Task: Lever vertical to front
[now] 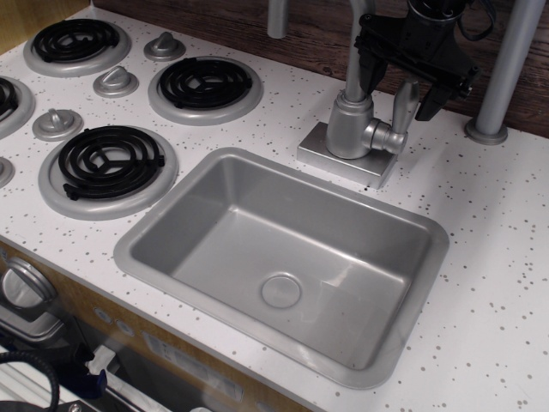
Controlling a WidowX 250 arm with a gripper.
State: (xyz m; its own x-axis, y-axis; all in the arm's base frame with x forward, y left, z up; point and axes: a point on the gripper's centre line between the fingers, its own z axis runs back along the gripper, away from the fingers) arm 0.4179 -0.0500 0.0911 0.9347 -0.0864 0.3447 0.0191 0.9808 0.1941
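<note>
in the only view, the lever point(403, 105) stands upright beside the tap base point(350, 127), behind the sink point(214, 172). the gripper point(401, 81) hangs above it, fingers apart, one on each side, not touching. risk: pushing too high, the fingers may slip over the lever top.

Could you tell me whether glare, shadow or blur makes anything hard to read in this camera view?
In the observation.image view, focus is sharp across the counter; the sink shows soft sheen near its drain, no harsh glare. The black gripper reads dark against the wood backdrop, so its fingers lose detail, while the lever stays clear. Shadows are soft.
</note>
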